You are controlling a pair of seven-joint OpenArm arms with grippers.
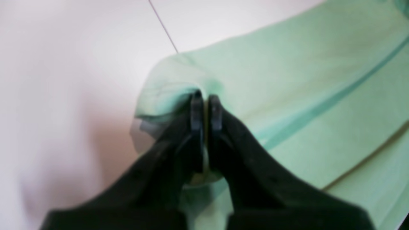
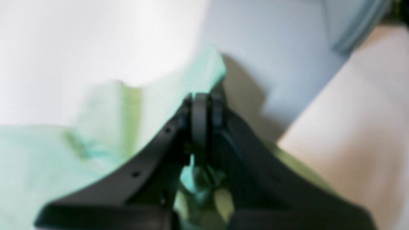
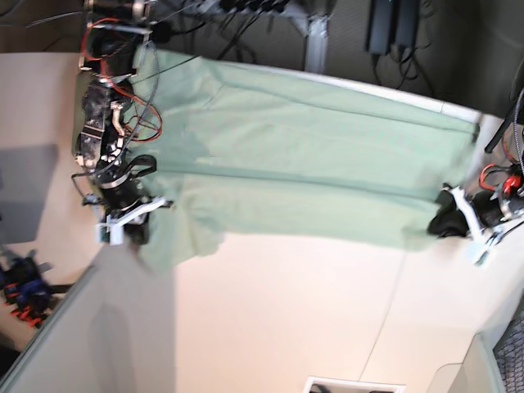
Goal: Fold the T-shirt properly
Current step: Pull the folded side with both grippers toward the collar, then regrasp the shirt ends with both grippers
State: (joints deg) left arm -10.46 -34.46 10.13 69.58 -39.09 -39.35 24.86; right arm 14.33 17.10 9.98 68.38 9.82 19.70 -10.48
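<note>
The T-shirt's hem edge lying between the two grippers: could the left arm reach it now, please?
Probably not: the left gripper is shut on the T-shirt corner, so it would have to let go first.

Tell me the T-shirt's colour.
Pale mint green T-shirt, plain; clearest in the base view.

T-shirt collar and buttons beyond telling; both wrist views blurred.

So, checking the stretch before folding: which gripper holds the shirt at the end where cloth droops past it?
The right gripper; T-shirt cloth sags below it, while the left gripper pinches a taut corner.
</note>
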